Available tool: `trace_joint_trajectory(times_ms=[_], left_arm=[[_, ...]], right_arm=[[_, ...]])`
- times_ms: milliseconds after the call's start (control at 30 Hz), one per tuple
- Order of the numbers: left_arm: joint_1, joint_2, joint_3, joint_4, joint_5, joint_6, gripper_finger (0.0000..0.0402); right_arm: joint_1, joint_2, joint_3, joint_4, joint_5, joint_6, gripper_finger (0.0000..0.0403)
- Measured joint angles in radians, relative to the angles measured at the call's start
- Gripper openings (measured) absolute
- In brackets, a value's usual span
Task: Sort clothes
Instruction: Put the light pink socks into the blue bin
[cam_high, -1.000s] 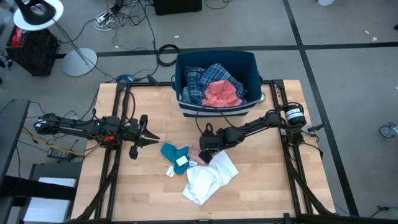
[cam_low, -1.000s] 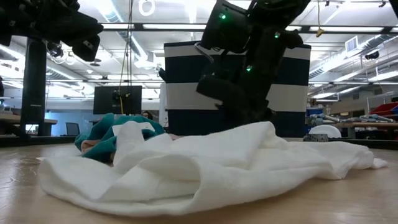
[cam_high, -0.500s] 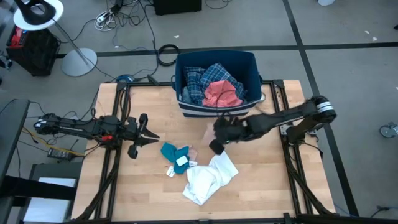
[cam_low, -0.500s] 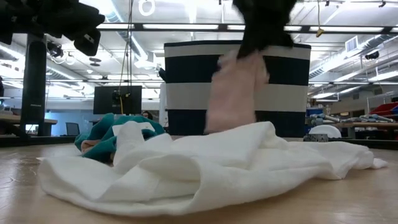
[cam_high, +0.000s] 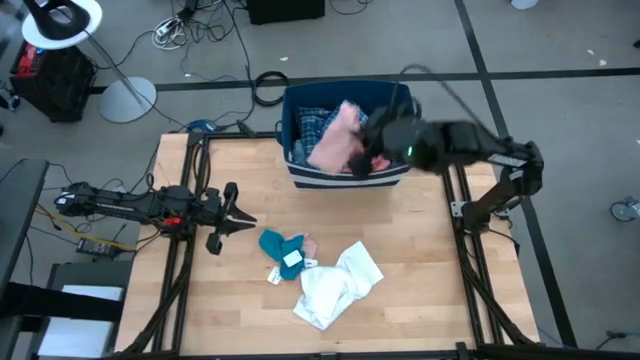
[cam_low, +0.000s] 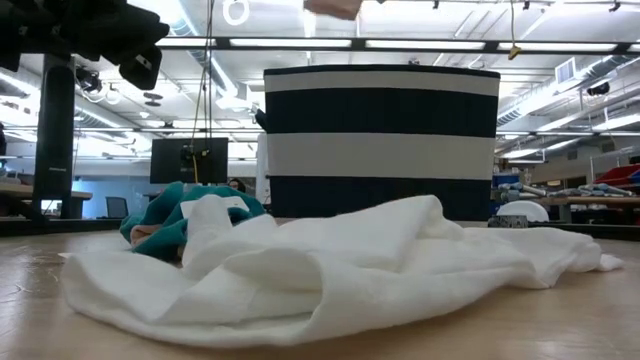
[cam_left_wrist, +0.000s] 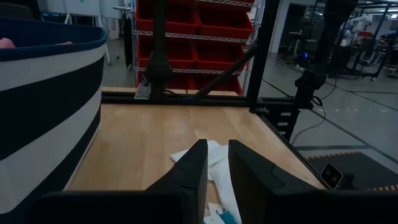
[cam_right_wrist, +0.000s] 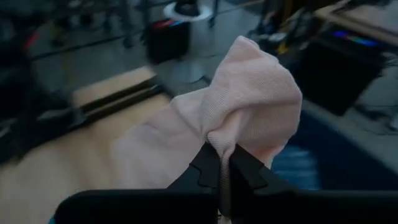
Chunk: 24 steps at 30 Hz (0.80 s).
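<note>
Right gripper (cam_right_wrist: 219, 163) is pinching the soft pale pink garment (cam_high: 335, 138) over the dark blue plastic bin with a white stripe (cam_high: 399, 171), above the plaid shirt (cam_high: 310, 125). Best released centred over the opening, clear of the rim. Left gripper (cam_high: 240, 211) is waiting at the table's left, fingers narrowly parted, empty.

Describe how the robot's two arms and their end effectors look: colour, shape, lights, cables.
Both arms are dark, slim and jointed. The left end effector ends in two tapering black fingers. The right arm shows a small green light, and a thin dark cable arches above it.
</note>
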Motion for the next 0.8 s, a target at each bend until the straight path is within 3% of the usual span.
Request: trace_joint_trajectory(times_ms=[100, 267, 533, 800], left_arm=[[0.000, 0.000, 0.000, 0.001, 0.000, 0.000, 0.0069], [0.000, 0.000, 0.000, -0.003, 0.000, -0.001, 0.0069], [0.000, 0.000, 0.000, -0.004, 0.000, -0.001, 0.0069], [0.000, 0.000, 0.000, -0.004, 0.001, -0.002, 0.0069]], right_arm=[[-0.089, -0.001, 0.013, -0.001, -0.021, -0.029, 0.0005], [-0.240, 0.057, 0.010, -0.087, -0.189, -0.008, 0.0005], [-0.412, 0.264, 0.009, -0.176, -0.439, 0.087, 0.0004], [-0.505, 0.520, 0.010, -0.250, -0.666, 0.131, 0.0004]])
